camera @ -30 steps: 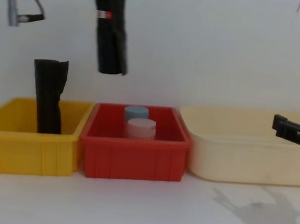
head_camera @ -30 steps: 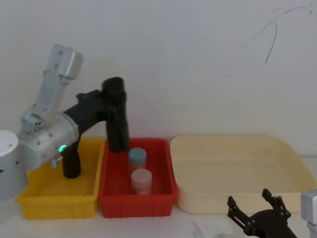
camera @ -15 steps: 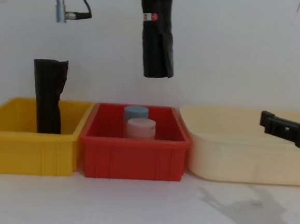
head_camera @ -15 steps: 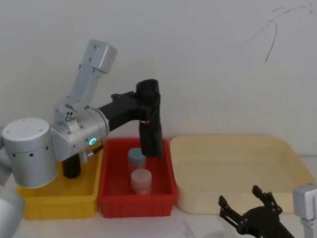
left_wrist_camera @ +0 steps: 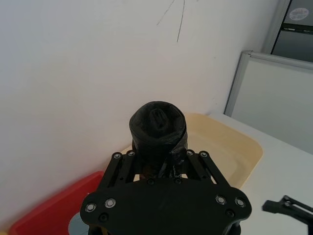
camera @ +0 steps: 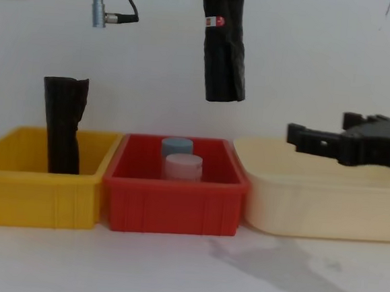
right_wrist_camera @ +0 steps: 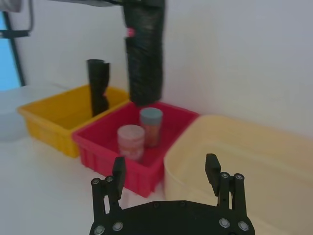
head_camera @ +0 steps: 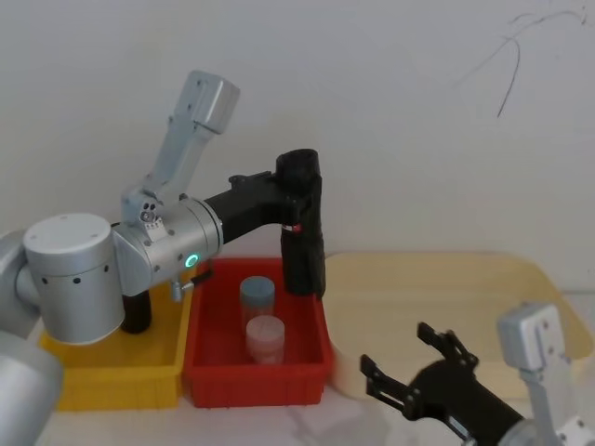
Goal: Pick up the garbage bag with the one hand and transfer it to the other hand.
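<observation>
Held the upright black plastic garbage bag roll (head_camera: 303, 228) clamped near its top in the green-ringed left gripper (head_camera: 290, 190), aloft at the red plastic bin's (head_camera: 251, 381) 1 o'clock, right gripper (head_camera: 395, 348) spread wide at 5 o'clock: seemingly mid-handover, next needing those jaws around the roll's free lower end.

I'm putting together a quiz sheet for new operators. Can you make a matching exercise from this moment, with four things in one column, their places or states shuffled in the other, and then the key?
Column 1
1. garbage bag
2. ragged roll
3. pink-lidded jar
4. right gripper

Column 2
A. in the red bin
B. open, empty
C. in the air, gripped by the left gripper
D. standing in the yellow bin

Pairs: 1-C, 2-D, 3-A, 4-B
</observation>
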